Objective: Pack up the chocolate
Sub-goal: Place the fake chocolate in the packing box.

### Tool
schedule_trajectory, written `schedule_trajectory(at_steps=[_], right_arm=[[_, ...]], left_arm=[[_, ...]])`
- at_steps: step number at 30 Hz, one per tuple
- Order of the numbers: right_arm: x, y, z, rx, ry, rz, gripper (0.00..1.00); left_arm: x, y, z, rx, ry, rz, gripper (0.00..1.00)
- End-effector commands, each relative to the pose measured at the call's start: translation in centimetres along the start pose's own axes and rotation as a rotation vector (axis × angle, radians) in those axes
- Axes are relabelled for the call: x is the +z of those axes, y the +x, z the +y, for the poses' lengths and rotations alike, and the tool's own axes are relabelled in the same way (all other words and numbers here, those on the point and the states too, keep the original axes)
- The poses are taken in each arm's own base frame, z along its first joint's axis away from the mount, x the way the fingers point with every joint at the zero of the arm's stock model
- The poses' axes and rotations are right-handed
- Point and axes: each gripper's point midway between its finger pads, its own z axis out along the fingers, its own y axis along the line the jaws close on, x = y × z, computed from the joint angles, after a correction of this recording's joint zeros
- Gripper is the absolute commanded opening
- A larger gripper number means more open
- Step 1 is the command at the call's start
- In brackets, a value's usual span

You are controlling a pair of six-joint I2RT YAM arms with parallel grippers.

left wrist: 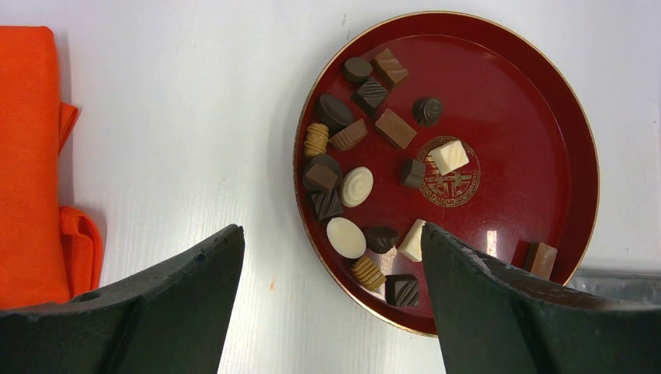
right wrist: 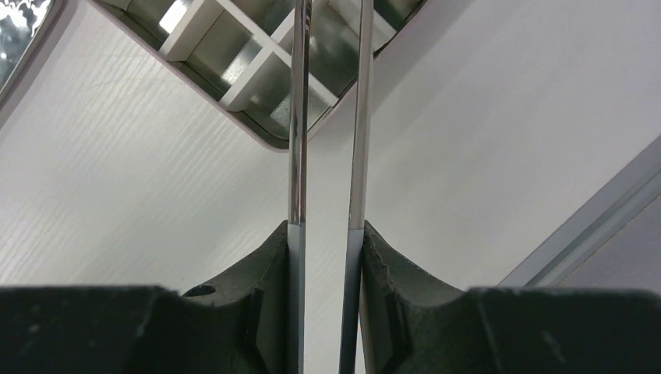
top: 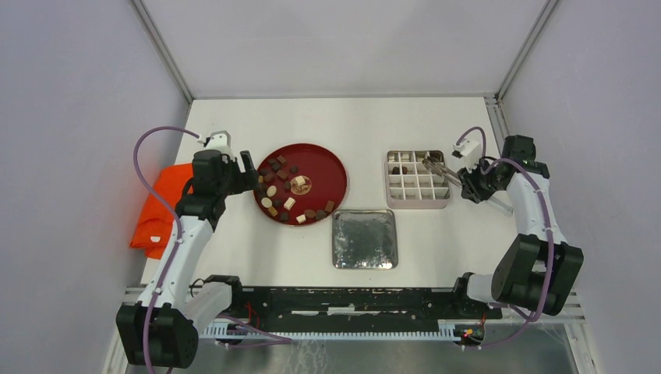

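Several chocolate pieces [top: 284, 191], dark, light brown and cream-white, lie on the left half of the round dark-red plate [top: 331, 167]. The left wrist view shows them [left wrist: 347, 238] on the plate [left wrist: 514, 117]. My left gripper [top: 251, 171] is open and empty over the plate's left rim [left wrist: 331, 230]. My right gripper [top: 470, 183] is shut on metal tongs [top: 438, 167], whose tips reach over the pale gridded box [top: 418, 189]. Two dark pieces [top: 400, 169] sit in the box's far left cells. In the right wrist view the tongs [right wrist: 296, 117] run from my gripper [right wrist: 327, 230] over the box corner [right wrist: 234, 54].
An orange cloth [top: 164, 206] lies left of the plate, also in the left wrist view [left wrist: 31, 156]. A shiny square metal tray [top: 364, 238] lies in front, between plate and box. The enclosure's metal frame rail [right wrist: 592, 226] runs close to the right arm.
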Motion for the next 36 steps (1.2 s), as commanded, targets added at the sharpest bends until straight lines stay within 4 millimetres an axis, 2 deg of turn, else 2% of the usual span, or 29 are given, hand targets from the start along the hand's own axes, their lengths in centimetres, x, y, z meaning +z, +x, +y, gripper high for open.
schedule_trajectory(at_steps=[1, 8, 12, 17, 25, 36], right_arm=[[0.2, -0.1, 0.4, -0.033, -0.033, -0.024, 0.08], [1.0, 0.9, 0.5, -0.017, -0.056, 0.003, 0.15], [1.3, 0.7, 0.3, -0.01, -0.06, -0.004, 0.21], [1.4, 0.5, 0.0, -0.004, -0.065, -0.007, 0.23], [1.7, 0.2, -0.1, 0.003, -0.074, -0.017, 0.35], [1.0, -0.7, -0.5, -0.002, -0.066, -0.034, 0.39]], left_arm=[[-0.1, -0.6, -0.1, 0.037, 0.014, -0.016, 0.89], [-0.1, -0.6, -0.1, 0.036, 0.014, -0.017, 0.89], [-0.1, -0.6, -0.1, 0.036, 0.014, -0.016, 0.89], [-0.1, -0.6, -0.1, 0.036, 0.014, -0.017, 0.89], [-0.1, -0.6, -0.1, 0.036, 0.013, -0.015, 0.89], [-0.1, -0.7, -0.1, 0.036, 0.014, -0.017, 0.89]])
